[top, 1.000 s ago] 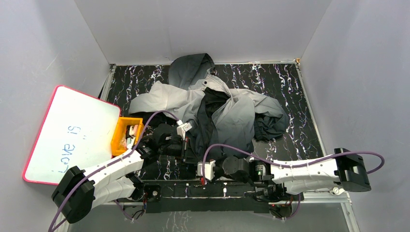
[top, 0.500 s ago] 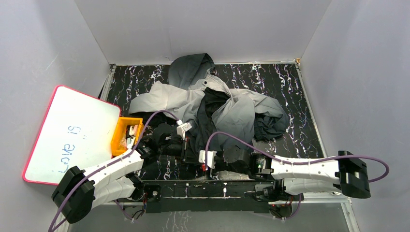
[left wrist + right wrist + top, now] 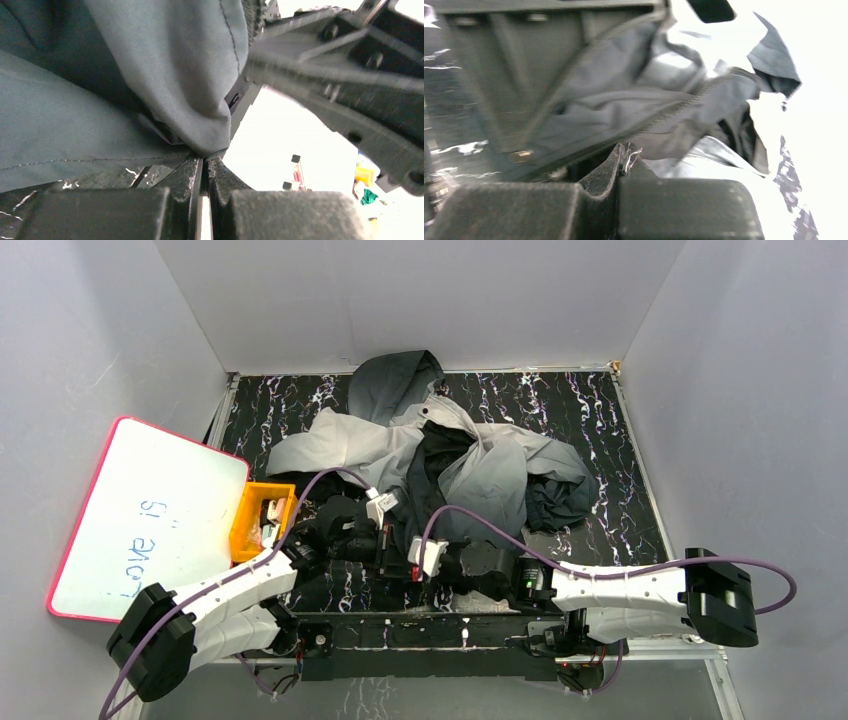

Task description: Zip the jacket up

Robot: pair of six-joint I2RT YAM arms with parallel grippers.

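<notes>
The jacket (image 3: 455,455) lies crumpled in the middle of the table, light grey with dark lining, its hood at the far side. My left gripper (image 3: 390,558) is at its near hem. In the left wrist view the gripper (image 3: 205,159) is shut on a pinched fold of grey jacket fabric (image 3: 165,85). My right gripper (image 3: 418,564) sits just right of the left one at the same hem. In the right wrist view its jaws (image 3: 625,152) are shut with only a few pale threads between the tips. The jacket's zipper teeth (image 3: 676,109) run just beyond them.
A white board with a pink rim (image 3: 150,515) leans at the left. An orange bin (image 3: 262,520) holding small items stands beside it, close to the left arm. Grey walls enclose the marbled black table (image 3: 560,400) on three sides.
My right gripper has moved away from the near edge and to the jacket's hem, closing in beside the left gripper. The left gripper has held still on the fabric.
</notes>
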